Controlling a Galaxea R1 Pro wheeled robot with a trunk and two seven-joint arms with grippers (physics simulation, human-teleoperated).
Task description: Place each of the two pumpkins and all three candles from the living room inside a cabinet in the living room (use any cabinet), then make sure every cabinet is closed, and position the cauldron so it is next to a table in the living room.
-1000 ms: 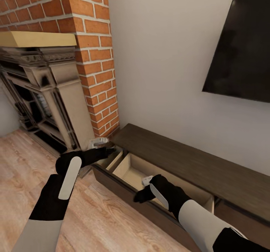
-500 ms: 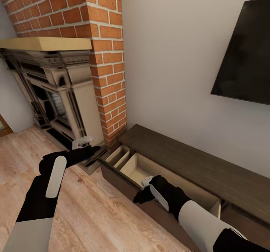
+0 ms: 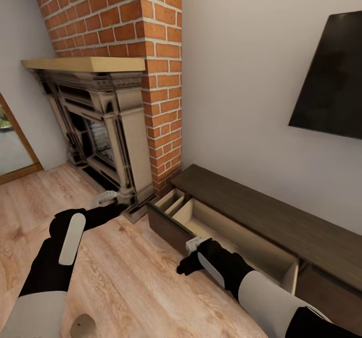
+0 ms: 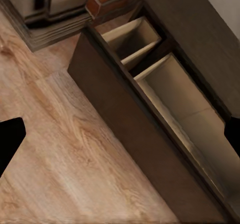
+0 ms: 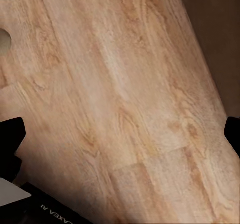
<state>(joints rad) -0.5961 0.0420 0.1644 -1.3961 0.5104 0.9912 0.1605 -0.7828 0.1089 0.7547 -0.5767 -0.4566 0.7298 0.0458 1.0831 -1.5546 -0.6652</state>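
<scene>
- A tan candle (image 3: 82,326) is seen at the lower left edge of the head view, on the wood floor (image 3: 130,277); only its top is visible, so its exact pose cannot be told.
- The left gripper (image 3: 106,198) is seen left of centre, near the base of the fireplace (image 3: 100,132). In the left wrist view its dark finger tips stand at opposite edges with nothing between them, so the claw is judged to be apart and empty.
- The cabinet (image 3: 261,212) runs along the wall from centre to lower right. Its drawer (image 3: 236,242) is pulled out, and the pale interior is visible; no pumpkin or candle can be seen inside it.
- The right gripper (image 3: 190,257) is held just in front of the drawer front, right of centre. In the right wrist view its tips are likewise set wide apart over bare floor, holding nothing.
- The step in hand is judged to be fetching the next item. The drawer is best left open, both arms kept clear of its front, and the candle approached from above with fingers spread.
</scene>
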